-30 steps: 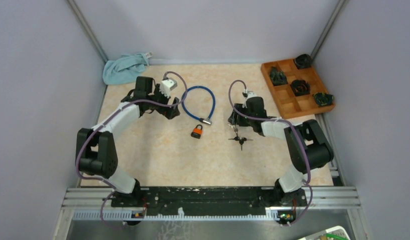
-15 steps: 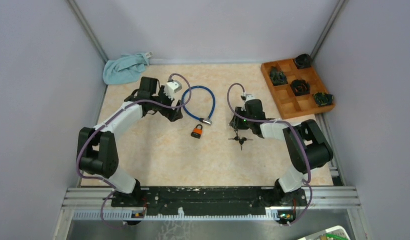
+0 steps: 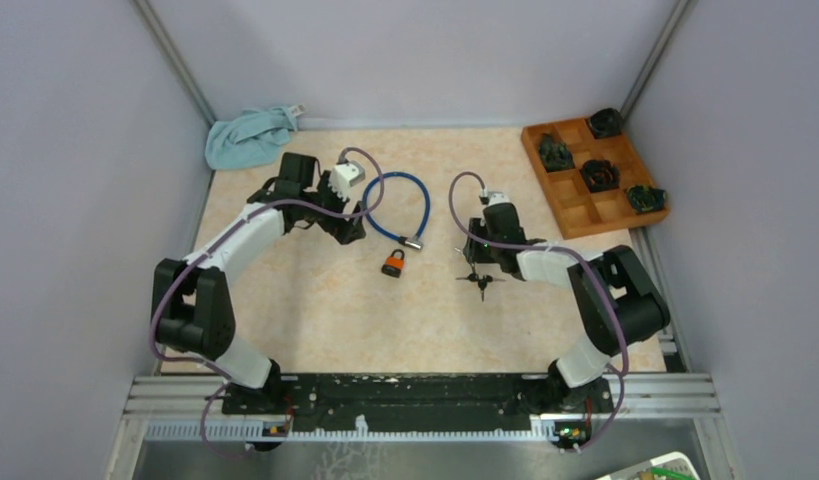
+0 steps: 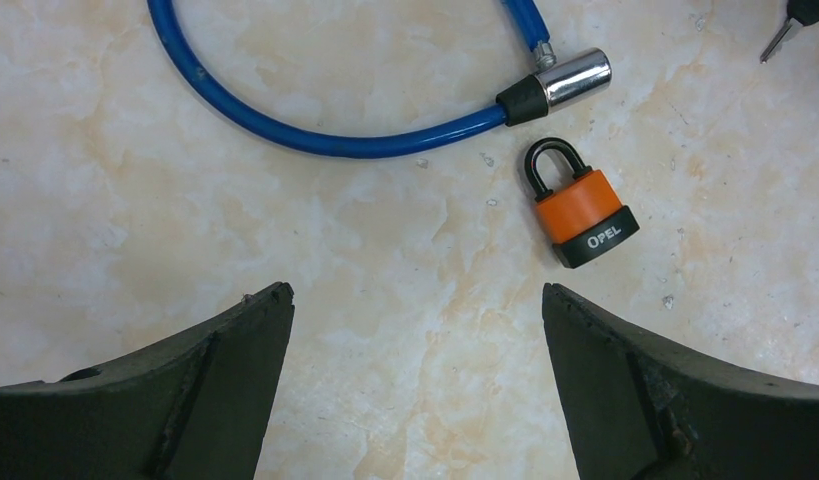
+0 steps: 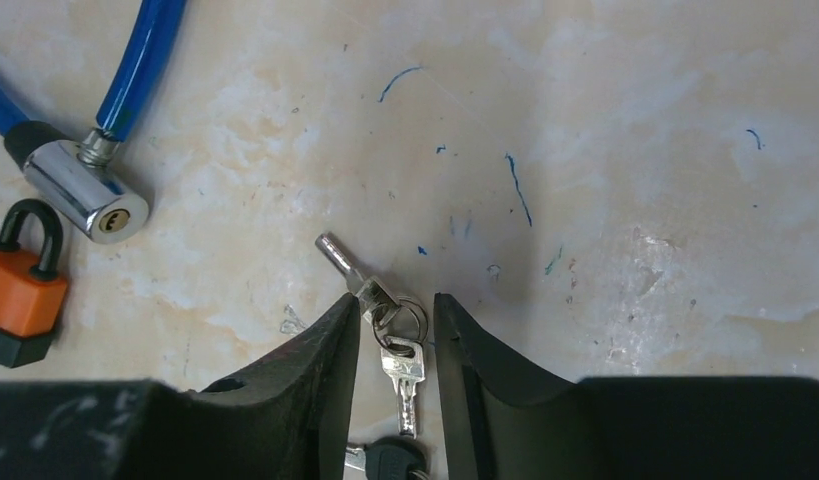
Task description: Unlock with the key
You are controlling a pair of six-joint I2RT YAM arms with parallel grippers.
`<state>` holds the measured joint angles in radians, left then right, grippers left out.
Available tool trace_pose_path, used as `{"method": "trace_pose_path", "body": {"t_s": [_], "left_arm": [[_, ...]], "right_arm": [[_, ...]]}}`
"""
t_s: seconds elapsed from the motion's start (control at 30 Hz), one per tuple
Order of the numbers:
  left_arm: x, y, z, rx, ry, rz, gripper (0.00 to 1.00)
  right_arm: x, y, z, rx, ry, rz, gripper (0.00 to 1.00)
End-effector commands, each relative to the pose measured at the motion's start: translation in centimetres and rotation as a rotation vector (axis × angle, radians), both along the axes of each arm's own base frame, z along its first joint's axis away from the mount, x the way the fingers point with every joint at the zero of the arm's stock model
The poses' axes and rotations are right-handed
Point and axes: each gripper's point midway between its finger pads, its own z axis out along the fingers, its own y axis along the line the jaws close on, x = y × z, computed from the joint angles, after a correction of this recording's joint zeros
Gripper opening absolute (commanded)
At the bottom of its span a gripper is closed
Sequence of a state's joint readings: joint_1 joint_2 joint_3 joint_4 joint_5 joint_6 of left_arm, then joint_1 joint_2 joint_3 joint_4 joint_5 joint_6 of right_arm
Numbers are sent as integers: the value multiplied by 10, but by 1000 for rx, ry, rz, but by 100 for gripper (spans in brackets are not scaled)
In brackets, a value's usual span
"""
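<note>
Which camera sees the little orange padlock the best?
The left wrist view. The padlock lies whole and close there, with its label readable. The right wrist view catches only part of it at the left edge. The top view shows it whole but tiny.

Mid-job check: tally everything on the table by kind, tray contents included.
Orange padlock: 1
Blue cable lock: 1
Key bunches: 2
Light blue cloth: 1
Wooden tray: 1
Dark items in the tray: 4
Total: 10
</note>
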<state>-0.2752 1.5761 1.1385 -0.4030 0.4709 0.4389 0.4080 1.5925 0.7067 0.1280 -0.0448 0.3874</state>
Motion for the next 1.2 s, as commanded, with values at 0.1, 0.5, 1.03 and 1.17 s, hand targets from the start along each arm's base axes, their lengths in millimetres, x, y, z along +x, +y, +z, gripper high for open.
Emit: {"method": "trace_pose_path", "body": {"t_s": [0.1,0.5,1.03,1.17], "left_arm": [[-2,-3,19,2,-47,-25,99],[-4,-3,24,7,-54,-13,99],[-36,-34,68,-168,-52,-185,99],[-48,-36,77,-152,-115,-279,99]], "right_arm": [[-11,-6,-6,-126,3,-41,24],[4,25,23,-49,-42,23,0],[-26,94,151,287,-212,426,0],[-32,100,175,317,-221,471,0]]}}
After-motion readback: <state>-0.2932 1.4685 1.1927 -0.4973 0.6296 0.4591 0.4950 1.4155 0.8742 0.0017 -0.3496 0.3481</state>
